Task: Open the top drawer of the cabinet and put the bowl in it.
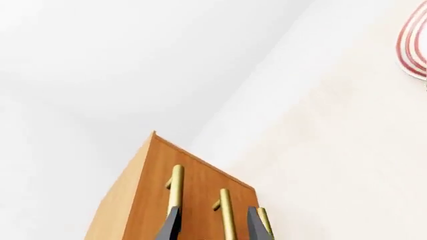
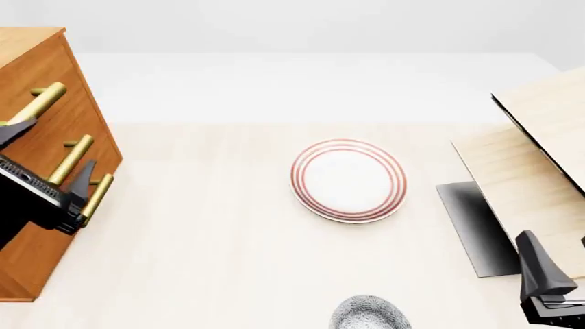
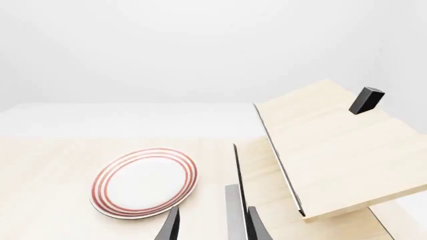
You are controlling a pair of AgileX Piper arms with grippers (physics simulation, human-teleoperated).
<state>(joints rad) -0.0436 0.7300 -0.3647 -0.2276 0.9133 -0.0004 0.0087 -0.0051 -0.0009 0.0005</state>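
At the front view's lower edge the bowl (image 2: 369, 314) is showing, unseen by either wrist camera, while the left gripper (image 1: 212, 226) is open, jaws parted, in front of the cabinet (image 1: 193, 192) handles (image 1: 227, 215).

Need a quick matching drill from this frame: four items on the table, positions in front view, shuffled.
Items:
1. cabinet
2. plate
3. bowl
4. pale wood structure

Places in the front view:
A. bottom edge, near side
B. far left
C. middle of the table
D. far right

Pairs: 1-B, 2-C, 3-A, 4-D
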